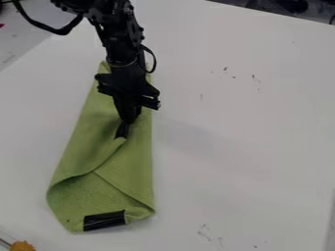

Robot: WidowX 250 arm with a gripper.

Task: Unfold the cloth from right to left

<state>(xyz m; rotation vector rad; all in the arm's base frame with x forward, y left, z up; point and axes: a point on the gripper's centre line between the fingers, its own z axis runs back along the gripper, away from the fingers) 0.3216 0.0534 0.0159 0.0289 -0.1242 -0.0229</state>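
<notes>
Presently, the green cloth is lying on the white worktop, on the 9 o'clock side of the view's centre, its long shape running from near 11 o'clock down towards 7. It is showing folded layers, with a loose flap crossing the middle and a rounded fold bulging at the near end.

The black arm is coming in from 11 o'clock, and the tool is hanging over the cloth's middle, its tip meeting the flap's upper point. Tool state: narrow, fingers drawn together, seemingly pinching the flap's edge. A dark strip is sitting at the cloth's 6 o'clock end; an orange thing is lying beyond, at the view's 7 o'clock corner.

Step in hand, by my reading: gripping the top layer for the opening pull. Much of the cloth is looking folded, so the unfolding itself is probably waiting.

Next move is calling for a slight lift, then a low, steady carry towards 9 o'clock, laying the layer flat before letting go. Main risks: the thin edge slipping out, or the lower layer dragging along and bunching.
</notes>
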